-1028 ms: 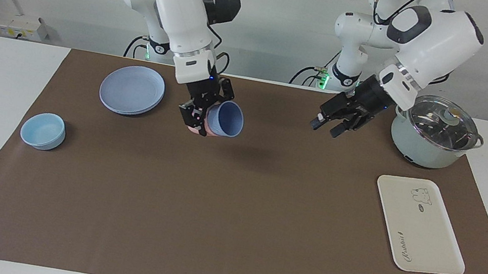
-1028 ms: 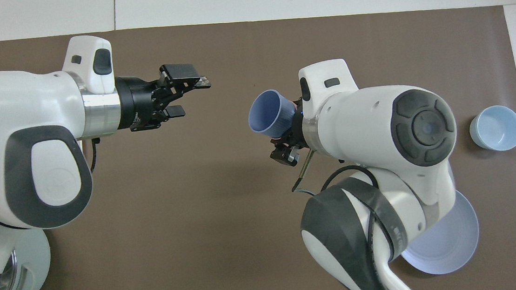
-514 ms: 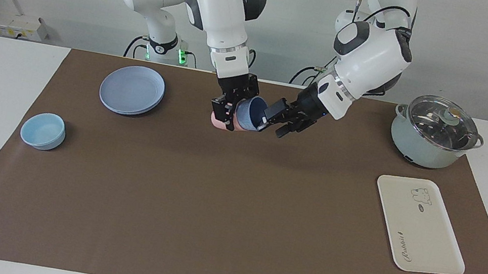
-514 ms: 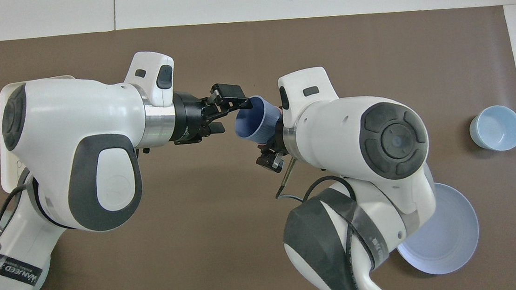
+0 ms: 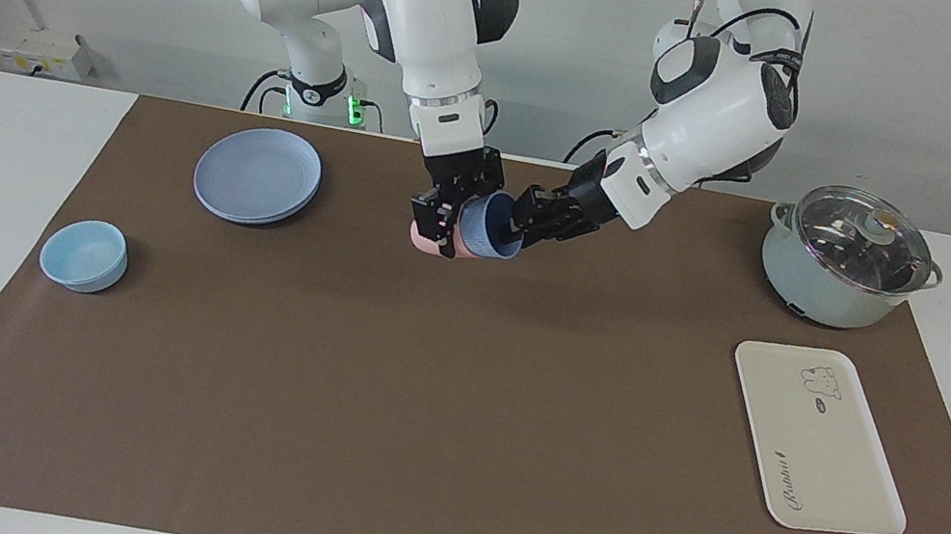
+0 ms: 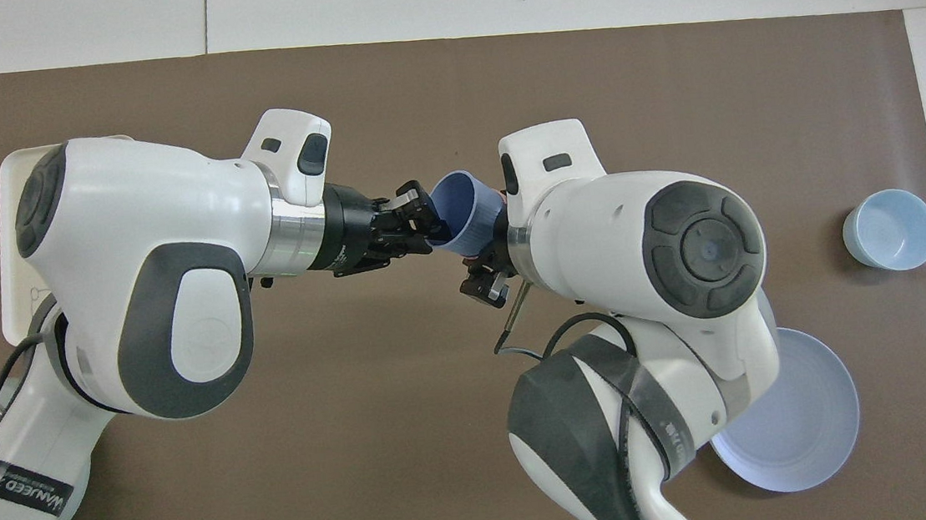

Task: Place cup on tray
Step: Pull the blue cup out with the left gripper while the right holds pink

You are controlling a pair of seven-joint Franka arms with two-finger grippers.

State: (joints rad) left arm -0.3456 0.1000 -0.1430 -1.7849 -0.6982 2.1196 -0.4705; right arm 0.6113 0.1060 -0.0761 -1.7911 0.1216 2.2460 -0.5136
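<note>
I am reading cursive script on the tray (image 5: pixel 822 465), printed along its edge farther from the robots; it appears to say "Rabbit", though I am not certain of every letter. A small bear drawing with an illegible dark mark beneath it is sitting at the tray's end nearer the robots. In the overhead view, a black band (image 6: pixel 18 491) on the left arm's lower link is showing white lettering, partly cut off; I cannot make it out reliably.

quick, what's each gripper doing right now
Right gripper: shut on the blue cup, held up over the mat.
Left gripper: at the cup's rim; open or shut cannot be told.
</note>
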